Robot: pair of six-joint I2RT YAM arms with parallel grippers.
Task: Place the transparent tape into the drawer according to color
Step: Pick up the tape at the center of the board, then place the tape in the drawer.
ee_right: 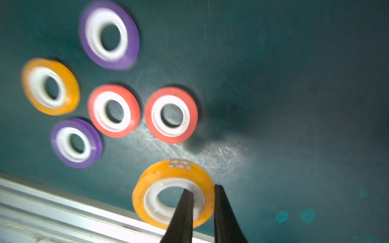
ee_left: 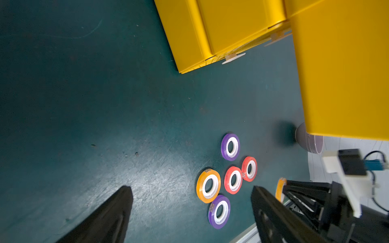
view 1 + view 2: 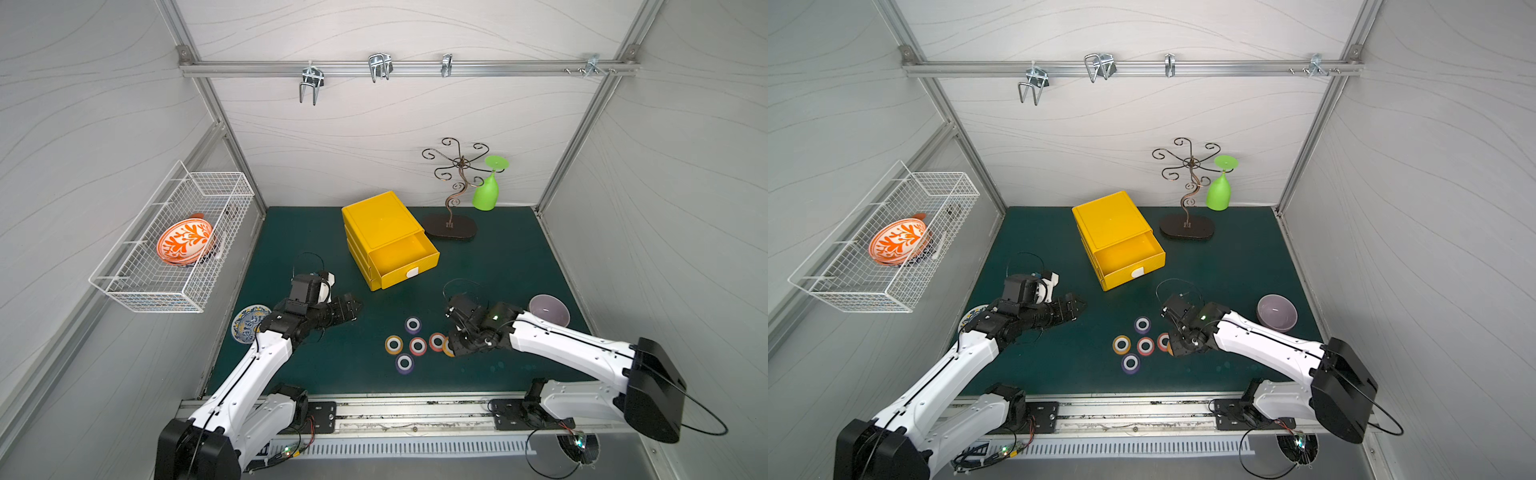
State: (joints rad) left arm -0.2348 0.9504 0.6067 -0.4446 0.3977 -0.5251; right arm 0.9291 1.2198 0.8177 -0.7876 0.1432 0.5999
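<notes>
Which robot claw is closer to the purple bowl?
The right gripper. It is not far from the bowl, shut on an orange tape roll. The left gripper, open, hangs across the mat, by the yellow box.

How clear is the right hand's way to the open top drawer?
Probably clear: nothing stands between the right hand, shut on the orange roll, and the open drawer. The left hand sits off to one side, open.
</notes>
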